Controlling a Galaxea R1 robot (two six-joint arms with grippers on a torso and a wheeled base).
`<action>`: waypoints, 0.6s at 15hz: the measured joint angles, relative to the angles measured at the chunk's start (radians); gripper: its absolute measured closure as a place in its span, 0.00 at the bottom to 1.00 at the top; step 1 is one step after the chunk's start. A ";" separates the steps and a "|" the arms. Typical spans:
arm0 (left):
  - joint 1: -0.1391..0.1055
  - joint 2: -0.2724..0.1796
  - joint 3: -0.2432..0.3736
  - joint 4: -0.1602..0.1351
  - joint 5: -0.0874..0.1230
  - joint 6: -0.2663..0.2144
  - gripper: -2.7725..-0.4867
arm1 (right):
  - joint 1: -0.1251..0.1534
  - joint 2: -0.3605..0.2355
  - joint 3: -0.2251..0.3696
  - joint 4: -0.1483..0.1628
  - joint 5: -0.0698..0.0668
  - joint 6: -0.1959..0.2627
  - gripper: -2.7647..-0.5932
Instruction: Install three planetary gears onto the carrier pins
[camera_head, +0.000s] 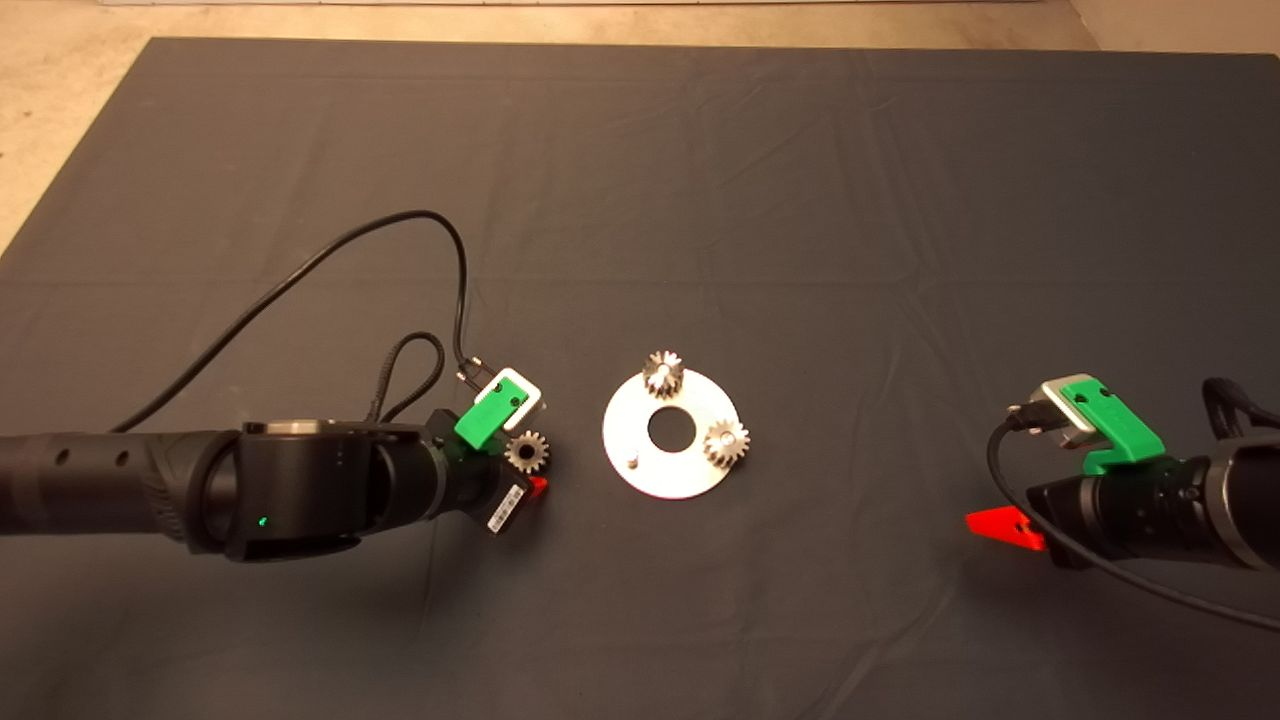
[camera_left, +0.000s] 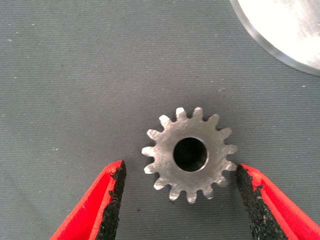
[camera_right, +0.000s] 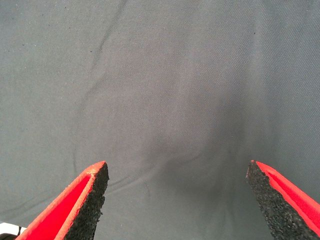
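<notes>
My left gripper (camera_left: 180, 205) hangs spread over the last loose gear (camera_left: 189, 154), which lies flat on the mat (camera_head: 800, 200) just beside the disc (camera_head: 672, 470), bore straight up. One pad (camera_left: 250, 197) nearly touches the teeth while the other stands off, so closing could shove or tip it. Two gears (camera_head: 663, 373) already sit on pins; one pin (camera_head: 634, 461) stays bare. My right gripper (camera_right: 177, 205) waits open, well apart.

I'm seeing a dark grey mat (camera_head: 700, 150), a shiny silver disc (camera_head: 675, 470) carrying two silver-grey toothed gears (camera_head: 664, 374), a duller grey gear (camera_left: 189, 153), and red fingers (camera_left: 95, 210) showing black pads.
</notes>
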 joint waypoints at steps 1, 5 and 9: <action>0.000 0.000 0.000 0.001 -0.009 0.000 0.56 | 0.000 0.000 0.000 0.000 0.000 0.000 0.33; 0.000 0.000 0.000 0.003 -0.017 0.000 0.68 | 0.000 0.000 0.000 0.000 0.000 0.000 0.33; 0.000 0.000 0.000 0.003 -0.017 0.000 0.74 | 0.000 0.000 0.000 0.000 0.000 0.000 0.33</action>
